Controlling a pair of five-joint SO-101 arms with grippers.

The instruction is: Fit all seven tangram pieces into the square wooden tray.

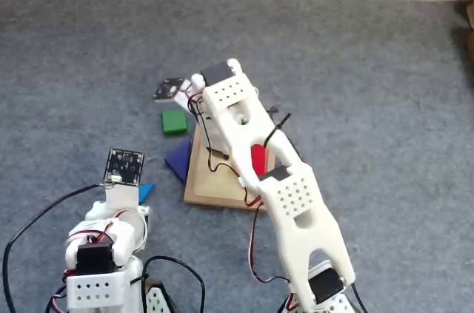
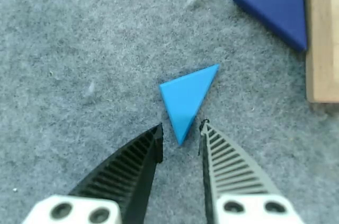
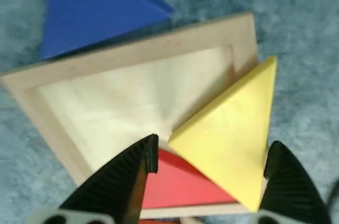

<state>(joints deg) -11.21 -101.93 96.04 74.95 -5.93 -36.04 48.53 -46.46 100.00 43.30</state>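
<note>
Your right hand (image 3: 212, 150) grips the yellow triangle (image 3: 233, 128) over the tray's (image 3: 137, 49) corner. Near the tray, your left hand (image 2: 180, 131), released, straddles the light blue triangle's (image 2: 186, 94) tip.

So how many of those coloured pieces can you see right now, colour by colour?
dark blue triangle: 1
light blue triangle: 1
green square: 1
red piece: 1
yellow triangle: 1
Total: 5
</note>
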